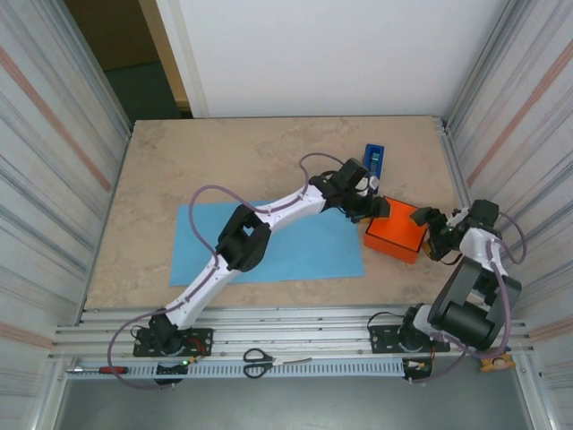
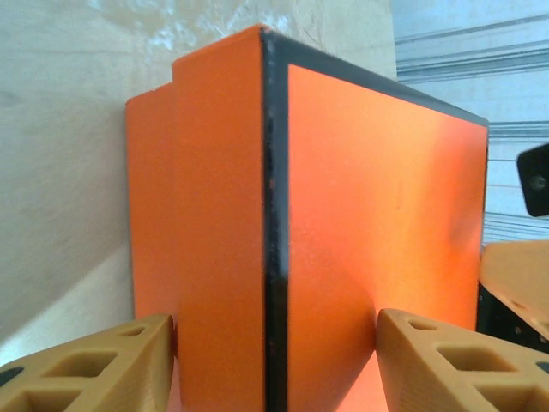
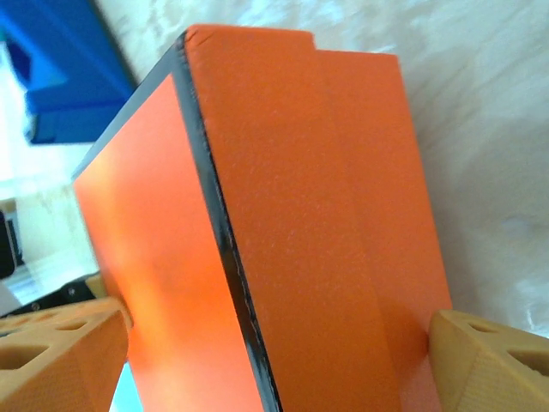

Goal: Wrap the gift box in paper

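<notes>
Upper-left table (image 1: 179, 161) bare, passable; left arm (image 1: 269, 215) slants across paper (image 1: 304, 255) mid-frame, barring that lane; gift box (image 1: 398, 235), tape dispenser (image 1: 373, 159) above it, right arm (image 1: 470, 296) crowd right side; corrugated walls (image 1: 54, 134) hem both edges.

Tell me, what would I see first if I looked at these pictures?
The bright orange gift box jumps out, sitting on the right side of the table. The left gripper and the right gripper each have their fingers on either side of it. Beside it, to the left, the big blue paper lies flat under the left arm.
</notes>
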Available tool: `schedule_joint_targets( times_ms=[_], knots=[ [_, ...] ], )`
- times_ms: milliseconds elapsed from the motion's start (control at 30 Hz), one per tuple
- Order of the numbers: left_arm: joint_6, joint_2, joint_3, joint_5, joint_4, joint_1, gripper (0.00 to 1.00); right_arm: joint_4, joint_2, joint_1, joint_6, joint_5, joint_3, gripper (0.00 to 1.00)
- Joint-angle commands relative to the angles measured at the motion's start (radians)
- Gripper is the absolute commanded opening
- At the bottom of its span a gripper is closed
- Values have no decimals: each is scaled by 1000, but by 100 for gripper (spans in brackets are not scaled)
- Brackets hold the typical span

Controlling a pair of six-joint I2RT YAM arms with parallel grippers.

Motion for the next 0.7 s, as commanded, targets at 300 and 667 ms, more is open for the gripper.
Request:
schedule_joint_targets(
  times_ms=[300, 667],
  knots=[
    [93, -471, -507, -17, 94, 19, 60, 71, -157, 359, 270, -85, 60, 86],
    [111, -805, -964, -71, 155, 119, 60, 254, -68, 731, 441, 95, 117, 85]
  ],
)
